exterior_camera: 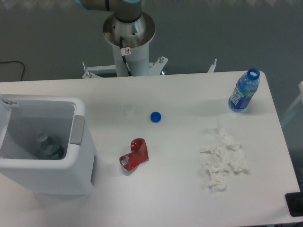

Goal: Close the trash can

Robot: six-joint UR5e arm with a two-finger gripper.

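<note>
Trash can (pixel 45 163) at 8 o'clock of table (pixel 180 189), open, grey latch tab (pixel 77 129) on right rim; lid at far left edge, barely visible. Judge lid light, stiff, hinged: push its free edge. My gripper out of view, state unknown

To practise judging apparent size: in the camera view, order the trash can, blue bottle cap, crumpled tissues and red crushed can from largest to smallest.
1. Trash can
2. Crumpled tissues
3. Red crushed can
4. Blue bottle cap
</note>
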